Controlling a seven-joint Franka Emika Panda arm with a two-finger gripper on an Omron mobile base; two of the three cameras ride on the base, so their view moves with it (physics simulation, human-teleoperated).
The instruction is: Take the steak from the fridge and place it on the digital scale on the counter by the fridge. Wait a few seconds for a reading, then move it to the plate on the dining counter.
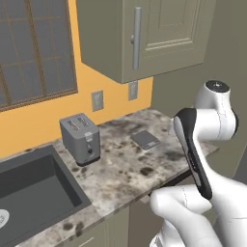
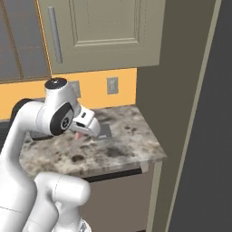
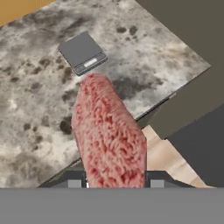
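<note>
The steak [image 3: 109, 135], a reddish-pink slab, stands up between my fingers, and my gripper [image 3: 114, 181] is shut on it. It hangs above the counter [image 3: 35, 109] near its front edge, short of the digital scale [image 3: 82, 52]. The scale is a thin grey square with nothing on it, lying on the counter [image 1: 120, 164] near the wall [image 1: 145, 139]. From the right, my hand [image 2: 87, 122] hovers just left of the scale [image 2: 106, 131], and a bit of pink steak [image 2: 80, 134] shows under it. The fridge's dark side [image 2: 204, 136] rises at the right. The plate and dining counter are out of view.
A silver toaster [image 1: 80, 138] stands on the counter left of the scale, and a dark sink [image 1: 34, 188] lies further left. Upper cabinets [image 1: 144, 34] hang over the counter. A tall olive-grey panel [image 2: 181, 90] closes off the counter's right end.
</note>
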